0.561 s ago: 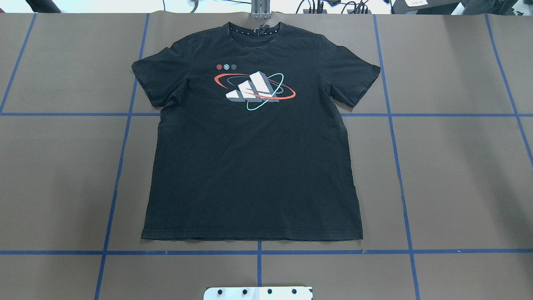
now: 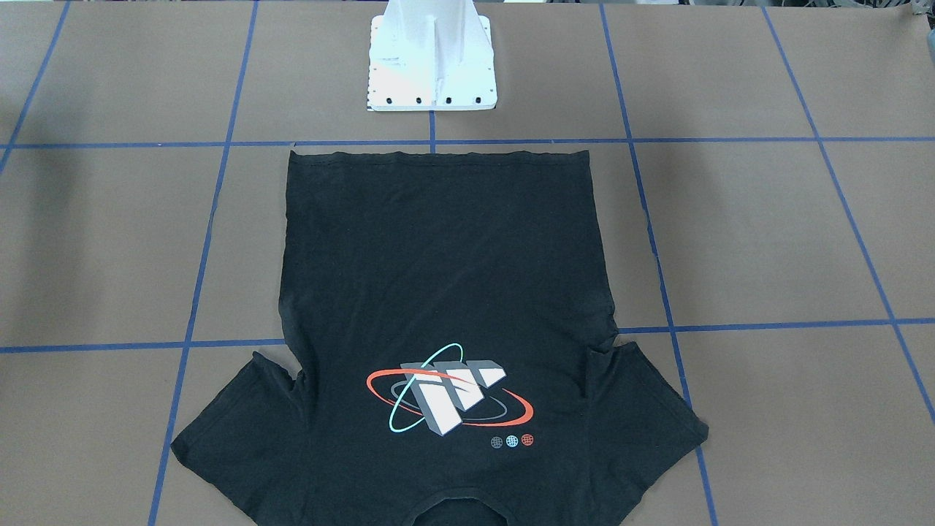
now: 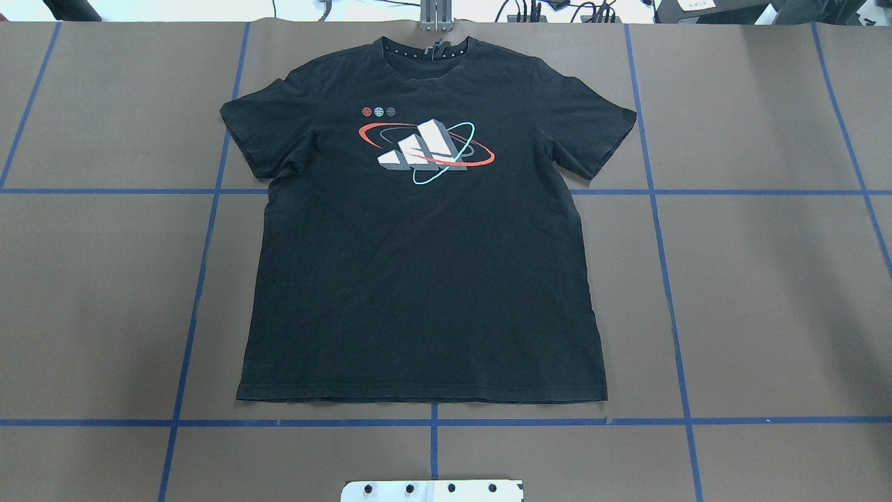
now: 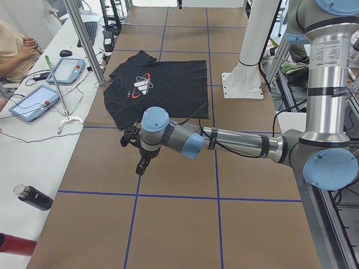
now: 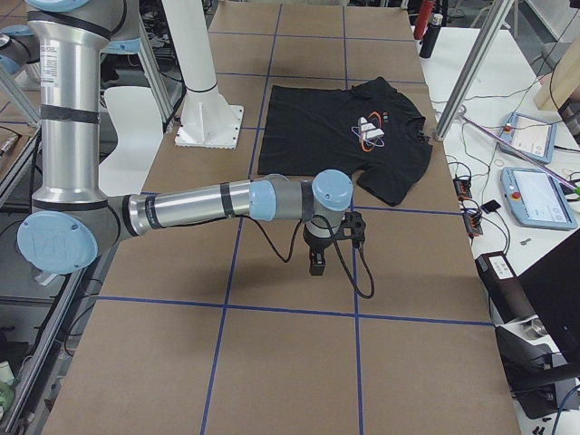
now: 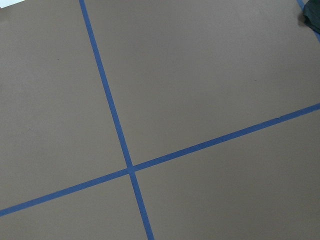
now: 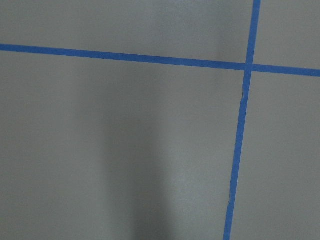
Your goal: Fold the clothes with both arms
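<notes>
The black T-shirt (image 3: 418, 279) lies flat on the brown table, logo (image 3: 425, 150) up, collar at the far edge and hem toward the robot base. It also shows in the front-facing view (image 2: 438, 277) and both side views (image 4: 168, 84) (image 5: 317, 127). My left gripper (image 4: 140, 163) hangs over bare table beyond the shirt's left sleeve; I cannot tell if it is open. My right gripper (image 5: 317, 263) hangs over bare table beyond the right sleeve; I cannot tell its state either. Both wrist views show table and blue tape, the left one also a bit of the shirt.
The white pedestal base (image 2: 431, 66) stands just behind the hem. Blue tape lines (image 3: 432, 422) grid the table. A side bench holds tablets (image 4: 31, 101), a dark bottle (image 4: 35, 197) and cables. A person (image 4: 14, 47) sits at that bench.
</notes>
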Controlling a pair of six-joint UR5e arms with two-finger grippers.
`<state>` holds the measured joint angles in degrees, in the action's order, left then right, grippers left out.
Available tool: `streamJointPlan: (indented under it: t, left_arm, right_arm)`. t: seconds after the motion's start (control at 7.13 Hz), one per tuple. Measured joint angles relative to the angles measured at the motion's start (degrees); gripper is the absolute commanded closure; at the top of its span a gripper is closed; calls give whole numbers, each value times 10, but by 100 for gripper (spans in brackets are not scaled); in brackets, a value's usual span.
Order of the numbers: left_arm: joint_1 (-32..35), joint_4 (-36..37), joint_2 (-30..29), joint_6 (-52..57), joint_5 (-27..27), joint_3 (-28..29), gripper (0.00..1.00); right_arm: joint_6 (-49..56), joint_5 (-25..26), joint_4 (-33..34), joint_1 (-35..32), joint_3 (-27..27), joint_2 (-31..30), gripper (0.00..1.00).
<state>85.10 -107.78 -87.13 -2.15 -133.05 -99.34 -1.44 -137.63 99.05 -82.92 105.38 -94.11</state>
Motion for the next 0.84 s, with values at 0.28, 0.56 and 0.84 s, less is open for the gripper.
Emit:
streamJointPlan:
  t: [0.28, 0.56, 0.84]
  left_arm:
    - [-1, -4, 5, -7, 0, -9, 0]
    - [-2, -9, 6, -11, 0, -27, 0]
    - [-2, -11, 7, -12, -5, -37, 0]
  right_arm:
    - [-1, 2, -4, 0, 0, 4, 0]
    - [-4, 5, -37, 1, -3, 6, 0]
    - [-45, 5, -96, 19, -24, 29, 0]
